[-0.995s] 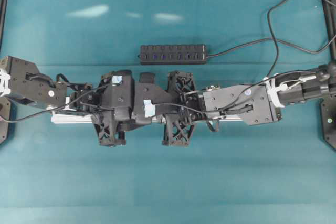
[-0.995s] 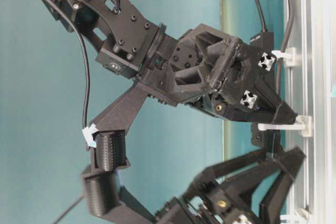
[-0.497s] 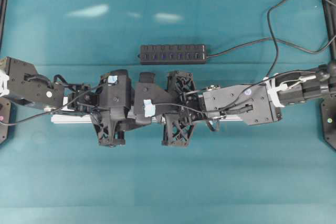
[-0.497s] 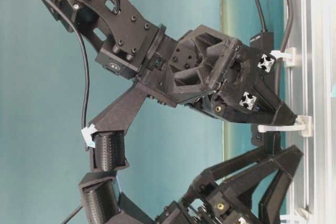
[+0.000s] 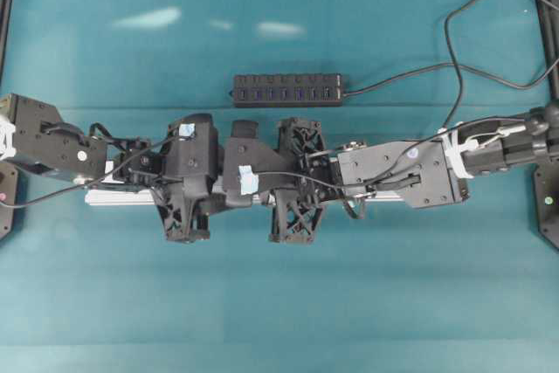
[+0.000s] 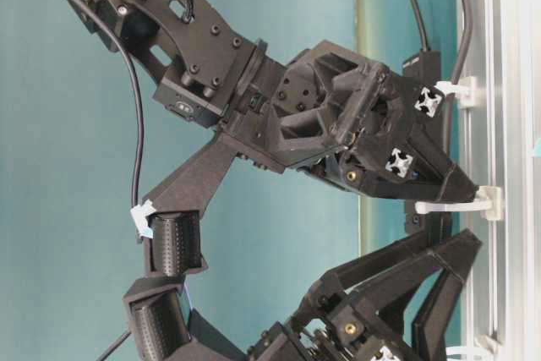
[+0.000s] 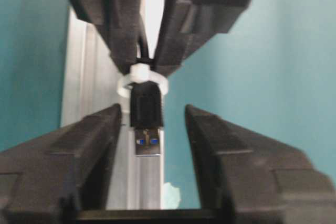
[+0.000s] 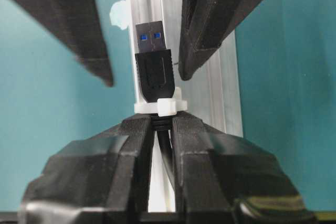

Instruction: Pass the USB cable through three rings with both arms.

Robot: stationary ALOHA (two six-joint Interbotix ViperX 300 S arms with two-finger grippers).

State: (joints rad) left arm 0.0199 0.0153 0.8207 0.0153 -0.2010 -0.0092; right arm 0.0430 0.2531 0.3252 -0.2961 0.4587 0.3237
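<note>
Landmark = the silver rail [image 8: 220, 93]. USB cable [image 8: 154, 69]: plug end sat right over the rail, poked thru a white ring [image 8: 160, 106] clipped on the rail; blue-tongued metal tip stuck out past the ring. Cord side ran back from the ring into the right gripper [image 8: 161, 129].

R gripper: jaws pressed together on the cord, just behind the ring, tips nearly touching the clip.

Left gripper [image 7: 152, 124]: faced the R one along the rail, fingers [image 7: 100, 129] spread either side of the plug, gaps visible both sides, no contact w/ plug. So not gripping.

Overhead: both arms met nose to nose above the rail, hiding most of it. Black multi-port hub [image 5: 288, 90] lay on the teal table beyond the rail, well apart, its cord looping off to the right.

Table-level: two more white clips [image 6: 452, 88] upright on the rail; ring w/ plug [image 6: 456, 203] just at the R gripper tip.
</note>
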